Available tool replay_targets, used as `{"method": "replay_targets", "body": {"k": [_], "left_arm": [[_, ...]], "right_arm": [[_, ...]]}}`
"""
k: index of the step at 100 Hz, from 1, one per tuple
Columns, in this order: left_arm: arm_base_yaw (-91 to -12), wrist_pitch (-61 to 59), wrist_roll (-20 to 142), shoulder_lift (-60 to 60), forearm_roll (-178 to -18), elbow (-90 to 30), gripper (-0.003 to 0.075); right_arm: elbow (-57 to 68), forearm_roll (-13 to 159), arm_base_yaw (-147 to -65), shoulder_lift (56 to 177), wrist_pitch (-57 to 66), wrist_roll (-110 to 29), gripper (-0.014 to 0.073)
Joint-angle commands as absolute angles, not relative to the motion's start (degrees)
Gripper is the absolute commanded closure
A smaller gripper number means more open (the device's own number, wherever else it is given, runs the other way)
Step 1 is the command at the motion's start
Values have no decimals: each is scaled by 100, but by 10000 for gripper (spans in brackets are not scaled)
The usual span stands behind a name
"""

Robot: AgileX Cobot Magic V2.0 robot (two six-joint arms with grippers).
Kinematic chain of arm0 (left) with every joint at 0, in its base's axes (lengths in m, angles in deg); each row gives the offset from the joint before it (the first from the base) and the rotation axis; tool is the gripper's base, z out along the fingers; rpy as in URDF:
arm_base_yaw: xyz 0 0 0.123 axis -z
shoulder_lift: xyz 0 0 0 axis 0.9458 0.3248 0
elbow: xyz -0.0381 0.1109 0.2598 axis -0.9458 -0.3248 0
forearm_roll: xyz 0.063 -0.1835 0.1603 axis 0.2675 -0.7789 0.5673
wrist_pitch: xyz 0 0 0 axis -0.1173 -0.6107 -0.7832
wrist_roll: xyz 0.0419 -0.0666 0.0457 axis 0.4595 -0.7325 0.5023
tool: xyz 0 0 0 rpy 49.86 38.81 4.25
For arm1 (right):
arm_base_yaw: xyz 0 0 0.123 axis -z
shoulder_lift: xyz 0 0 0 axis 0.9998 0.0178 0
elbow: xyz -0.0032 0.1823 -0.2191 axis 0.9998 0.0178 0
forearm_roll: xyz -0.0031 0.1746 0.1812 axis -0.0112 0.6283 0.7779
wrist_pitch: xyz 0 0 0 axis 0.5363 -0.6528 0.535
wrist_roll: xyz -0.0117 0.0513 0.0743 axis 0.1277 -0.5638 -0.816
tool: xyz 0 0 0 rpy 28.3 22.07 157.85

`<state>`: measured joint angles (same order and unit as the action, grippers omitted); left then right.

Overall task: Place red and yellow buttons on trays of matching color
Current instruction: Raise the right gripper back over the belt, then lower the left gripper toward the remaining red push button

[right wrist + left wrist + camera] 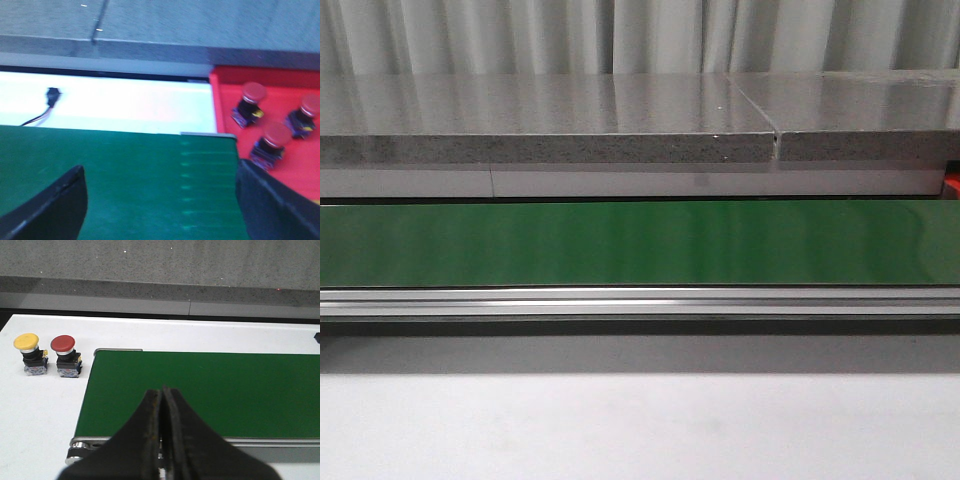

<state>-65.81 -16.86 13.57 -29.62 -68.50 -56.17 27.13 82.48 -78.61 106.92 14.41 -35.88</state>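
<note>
Fingers of the left gripper (161, 440) are pressed together, black and worn along their inner edges, holding nothing, poised over the near edge of the green conveyor belt (210, 390). Past the belt's end, on the white table surface (40, 410), stand 2 push-buttons side by side, close but apart: a yellow mushroom-head button (28, 354) and a red mushroom-head button (65, 356), each upright on a black body with a blue-and-silver base.

The right gripper (160, 210) is spread wide, its 2 dark fingers at opposite sides of the wrist view, empty above the same green belt. Beside the belt's other end lies a red plastic tray (295, 170) holding 3 red buttons (270, 145). A small black connector with a thin cable (50, 100) rests on the white surface beyond the belt.

From the front, the belt and a grey speckled stone ledge (550, 125) show.
</note>
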Motion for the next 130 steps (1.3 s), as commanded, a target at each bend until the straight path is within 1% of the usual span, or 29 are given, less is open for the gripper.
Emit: {"method": "replay_targets", "body": {"k": [1,9,16,23,33,35,40,47,52,56,130], "left_arm": [[-6532,-1271,1345,-2931,-6849,-5454,739],[-6532,-1271,1345,-2931,-6849,-5454,739],[-6532,-1271,1345,-2931,-6849,-5454,739],[-6532,-1271,1345,-2931,-6849,-5454,739],[-6532,-1271,1345,-2931,-6849,-5454,739],[-6532,-1271,1345,-2931,-6849,-5454,739],[-6532,-1271,1345,-2931,-6849,-5454,739],[-6532,-1271,1345,-2931,-6849,-5454,739],[-6532,-1271,1345,-2931,-6849,-5454,739],[-6532,-1271,1345,-2931,-6849,-5454,739],[-6532,-1260,1345,-2931,-6849,-5454,739]], "right_arm": [[2559,8300,-8066,10559,1135,-3436,1],[2559,8300,-8135,10530,1131,-3436,41],[2559,8300,-8140,10530,1125,-3436,114],[2559,8314,-8140,10530,1119,-3447,217],[2559,8431,-8140,10530,1127,-3446,406],[2559,8460,-8140,10530,1127,-3446,431],[2559,8478,-8140,10530,1127,-3446,523],[2559,8478,-8140,10530,1138,-3446,620],[2559,8478,-8140,10530,1149,-3446,667],[2559,8484,-8140,10530,1149,-3446,657],[2559,8484,-8140,10530,1173,-3446,661]]}}
